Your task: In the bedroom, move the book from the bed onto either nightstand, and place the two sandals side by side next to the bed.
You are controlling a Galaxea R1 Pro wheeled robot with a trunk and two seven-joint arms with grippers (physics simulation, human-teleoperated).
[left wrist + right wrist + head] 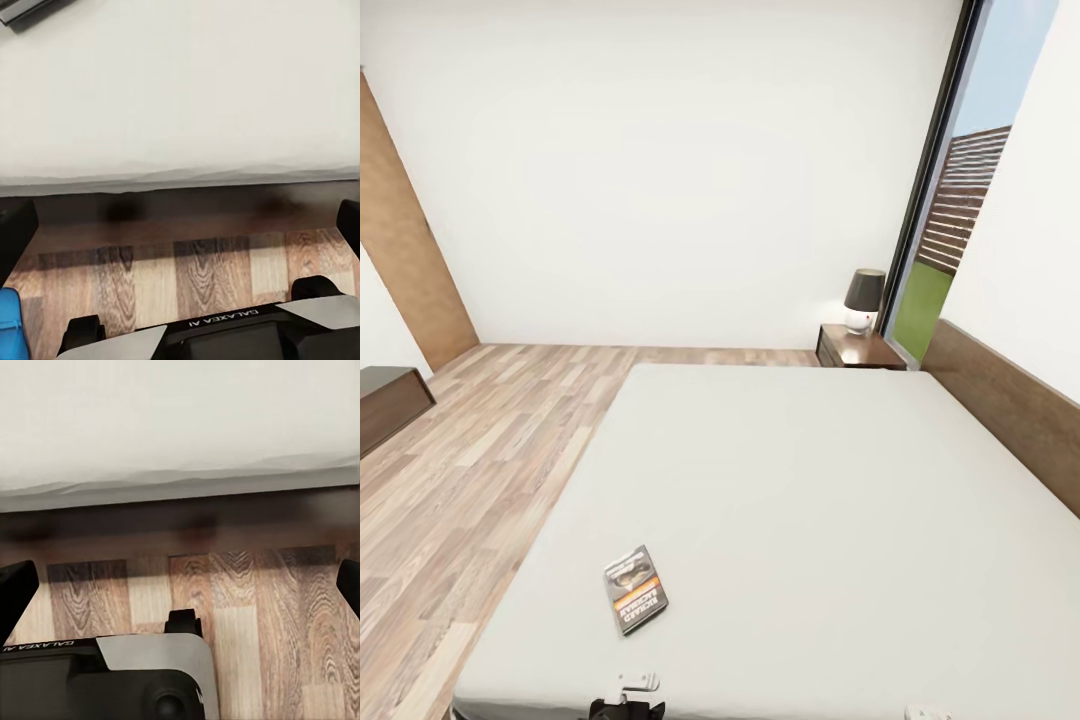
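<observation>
Right now the book (635, 589) lies flat, cover up, on the bed (840, 500), near the mattress's near-left corner in the head view, close to the robot. Its long axis runs roughly away from the robot toward the far wall, tilted a little to the left at the far end; the white lettering reads upside down from the head camera, so the cover's top points toward the robot. Nightstand (857, 349) stands at the far side of the bed beside the headboard (1010, 400), with a lamp (863, 299) on it, next to the glass door (935, 200). Well apart from the book. A second dark cabinet (390, 400) sits at the left edge on the floor (480, 450). Left claw (180, 225) is spread, fingers (15, 232) wide apart with nothing between, hanging over the floor by the bed's edge; a blue sandal (11, 322) peeks in at the corner of that view. Right claw (180, 585) is also spread and empty, over the floorboards next to the bed frame.
</observation>
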